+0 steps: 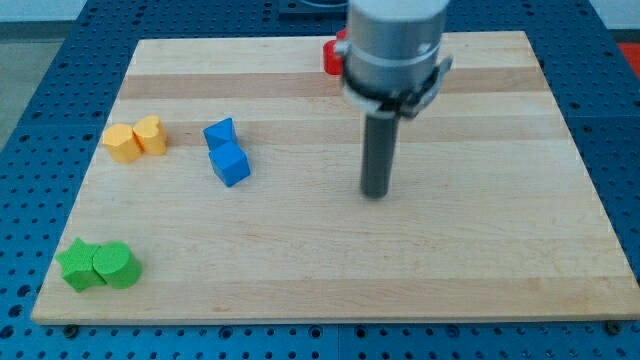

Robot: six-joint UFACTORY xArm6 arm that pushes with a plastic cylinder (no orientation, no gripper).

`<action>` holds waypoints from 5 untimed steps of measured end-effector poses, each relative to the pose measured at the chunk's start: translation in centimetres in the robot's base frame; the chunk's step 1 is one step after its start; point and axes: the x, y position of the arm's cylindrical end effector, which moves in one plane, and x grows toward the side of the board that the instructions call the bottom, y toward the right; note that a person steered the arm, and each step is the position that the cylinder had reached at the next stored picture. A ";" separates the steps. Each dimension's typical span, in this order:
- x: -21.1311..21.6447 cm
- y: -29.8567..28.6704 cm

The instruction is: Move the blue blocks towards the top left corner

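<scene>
near the table's (500, 270) bottom left corner sit two green blocks (98, 265), touching. higher along the left edge, two yellow blocks (136, 138) touch each other. just right of them, left of the middle, the two blue blocks, one blue block (219, 133) above the other blue cube (231, 164), touch. my tip (375, 194) rests near the centre, well apart to their right, touching nothing. a red block (332, 55) at the top edge is partly hidden behind the arm.

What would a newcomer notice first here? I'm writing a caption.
The dark rod, my tip resting mid-board, well to the right of the two touching blue blocks. Yellow blocks sit at the left edge, green blocks at bottom left, a red block half hidden at top.
</scene>
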 end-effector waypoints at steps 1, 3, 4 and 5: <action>2.1 -6.6; -0.4 -14.6; -2.0 -14.6; -4.3 -14.6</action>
